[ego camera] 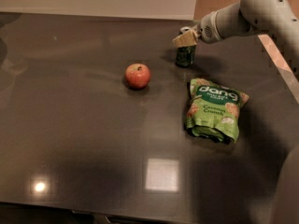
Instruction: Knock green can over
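Note:
The green can (185,56) stands upright near the back right of the dark table (84,139); its lower body and part of its top show. My gripper (185,37) reaches in from the right on the light grey arm (243,13) and sits right at the can's top, covering part of its rim. Whether it touches the can cannot be told.
A red apple (138,75) lies left of the can. A flat green "dang" snack bag (213,108) lies in front of the can, to the right. The table's right edge (280,64) runs past the arm. A pale wall stands behind the table.

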You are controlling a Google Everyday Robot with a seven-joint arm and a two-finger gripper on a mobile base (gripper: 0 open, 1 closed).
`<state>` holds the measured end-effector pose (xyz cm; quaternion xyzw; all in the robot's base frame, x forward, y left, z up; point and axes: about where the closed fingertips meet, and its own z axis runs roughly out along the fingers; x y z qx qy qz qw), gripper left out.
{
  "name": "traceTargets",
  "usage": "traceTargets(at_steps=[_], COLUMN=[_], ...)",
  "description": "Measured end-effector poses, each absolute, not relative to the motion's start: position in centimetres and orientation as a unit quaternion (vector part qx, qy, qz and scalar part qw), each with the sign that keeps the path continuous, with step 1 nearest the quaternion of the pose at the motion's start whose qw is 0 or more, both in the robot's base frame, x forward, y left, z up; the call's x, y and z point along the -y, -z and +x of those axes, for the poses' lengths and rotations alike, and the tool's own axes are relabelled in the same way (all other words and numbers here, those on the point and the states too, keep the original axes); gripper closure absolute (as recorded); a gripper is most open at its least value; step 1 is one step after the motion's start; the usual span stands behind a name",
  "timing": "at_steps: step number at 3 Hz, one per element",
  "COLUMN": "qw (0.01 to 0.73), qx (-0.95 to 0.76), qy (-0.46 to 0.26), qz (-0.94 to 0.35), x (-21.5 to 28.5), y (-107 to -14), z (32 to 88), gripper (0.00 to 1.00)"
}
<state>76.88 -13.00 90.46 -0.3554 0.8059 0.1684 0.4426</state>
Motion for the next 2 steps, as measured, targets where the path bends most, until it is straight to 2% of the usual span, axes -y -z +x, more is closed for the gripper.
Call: traceTargets(at_steps=[1, 2], qw=[0.435, 0.401], qx=[-0.802, -0.81], qy=[-0.162, -0.128], qz=[-0.377, -0.409], x=[12.6, 12.0], y=[-92.6, -95.0], z=[76.0, 75.4], gripper=[0.82, 1.0])
